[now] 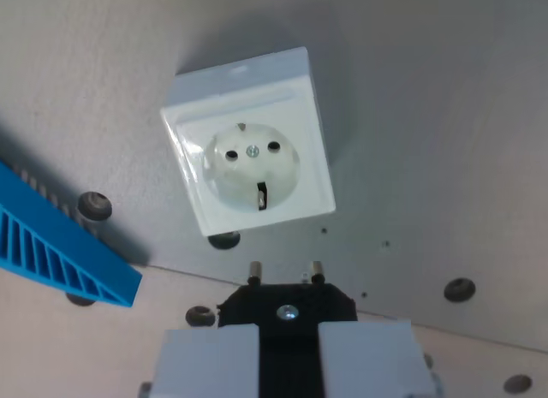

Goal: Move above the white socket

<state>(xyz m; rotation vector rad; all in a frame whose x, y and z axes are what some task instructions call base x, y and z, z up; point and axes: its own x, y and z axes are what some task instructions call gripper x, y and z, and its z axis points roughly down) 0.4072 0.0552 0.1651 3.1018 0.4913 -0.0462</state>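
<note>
The white socket (248,141) lies on a grey plate (428,115) in the upper middle of the wrist view, slightly rotated, its round recess with two holes and a centre screw facing the camera. My gripper (287,359) is at the bottom edge, shut on a black plug (287,311). The plug's two metal pins (285,270) stick up toward the socket and end just short of its lower edge in the picture. The pale fingers (205,359) stand on either side of the plug.
A blue ribbed plastic part (60,248) juts in from the wrist view's left, beside the socket. Several dark round holes (460,288) dot the grey plate. The plate's edge (411,317) runs across below the socket, with a paler surface beyond it.
</note>
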